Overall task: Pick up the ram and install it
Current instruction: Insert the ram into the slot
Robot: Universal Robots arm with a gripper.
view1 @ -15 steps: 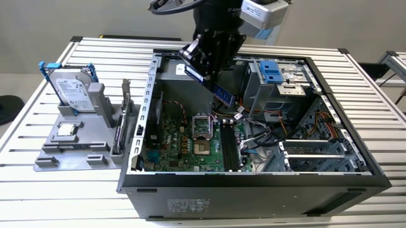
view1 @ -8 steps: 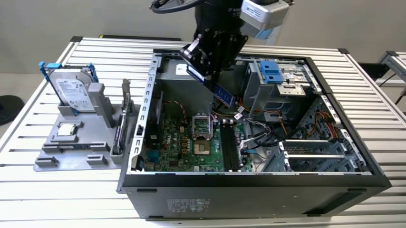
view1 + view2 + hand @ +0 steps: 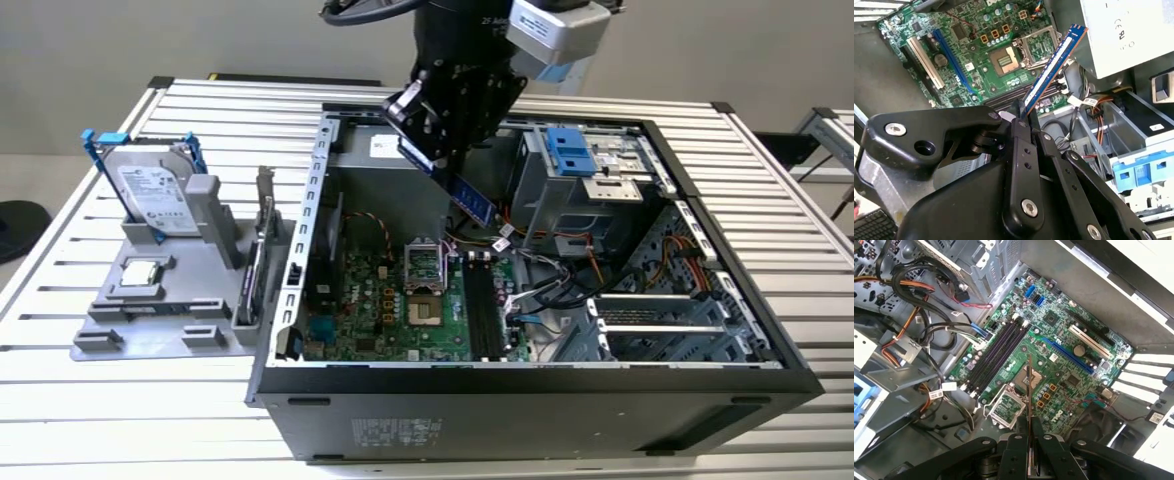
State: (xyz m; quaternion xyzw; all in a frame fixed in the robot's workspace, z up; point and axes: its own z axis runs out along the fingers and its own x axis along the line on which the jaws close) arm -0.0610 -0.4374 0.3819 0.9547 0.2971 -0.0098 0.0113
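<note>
We hold the ram (image 3: 474, 203) pinched near its middle between closed jaws at the exterior view's upper centre, its long axis slanting down toward the memory slots (image 3: 482, 305) lower in frame, clear of them.

Table (image 3: 120, 420): white slatted metal top, slats running side to side in the exterior view. Two things sit straight on it. Black PC case (image 3: 534, 420) lies on its side, open face up, directly under the claw (image 3: 434, 140). Grey moulded holder (image 3: 160, 300) sits flat on the slats, below the claw and off to the exterior view's left of it, just beside the case wall; can't tell if they touch. Slats show on all sides of both
</note>
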